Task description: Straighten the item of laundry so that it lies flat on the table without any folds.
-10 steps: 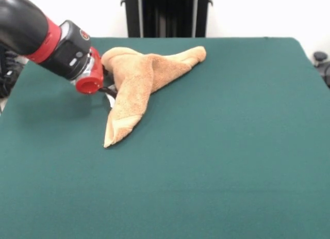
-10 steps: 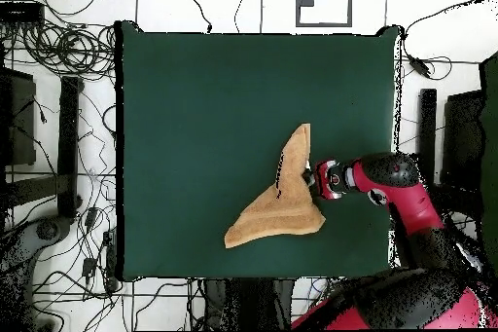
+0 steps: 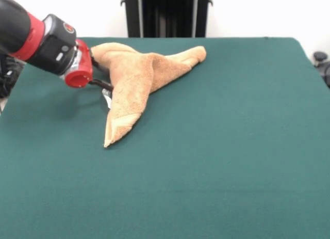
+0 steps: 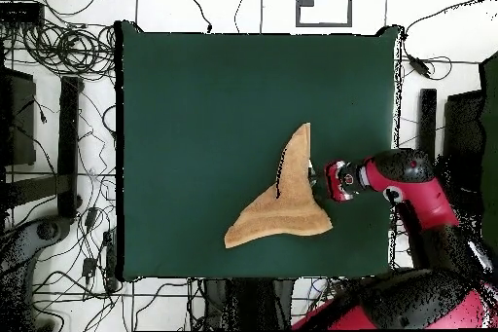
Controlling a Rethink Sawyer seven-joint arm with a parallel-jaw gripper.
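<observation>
1. Lying bunched on the dark green tabletop [image 3: 232, 146], the orange-tan towel [image 3: 136, 84] forms a three-armed heap: one arm runs toward the far right, one toward the far left, and a long folded point reaches toward the camera in the front view.
2. Seen from overhead, the towel [image 4: 282, 202] makes a rough triangle with a narrow tip pointing away from the robot's base, and it sits in the half of the tabletop [image 4: 195, 104] nearer the base, toward the right of that picture.
3. A smoother, paler strip shows near the tip of the long point in the front view; the rest is looped terry.
4. The red and black arm [image 3: 36, 37] comes in low from the left of the front view, its red collar just beside the towel's left arm.
5. The fingers [image 3: 103, 89] are dark and thin and touch the towel's left edge; they are spread wide open, but I cannot tell whether they are gripping cloth, because the towel and the collar hide part of them.
6. A small whitish bit shows by the fingers at the towel's edge; I cannot tell whether it is a label, and no writing can be read.
7. No container stands on the tabletop.
8. Cables lie on the floor around the tabletop in the overhead view.
</observation>
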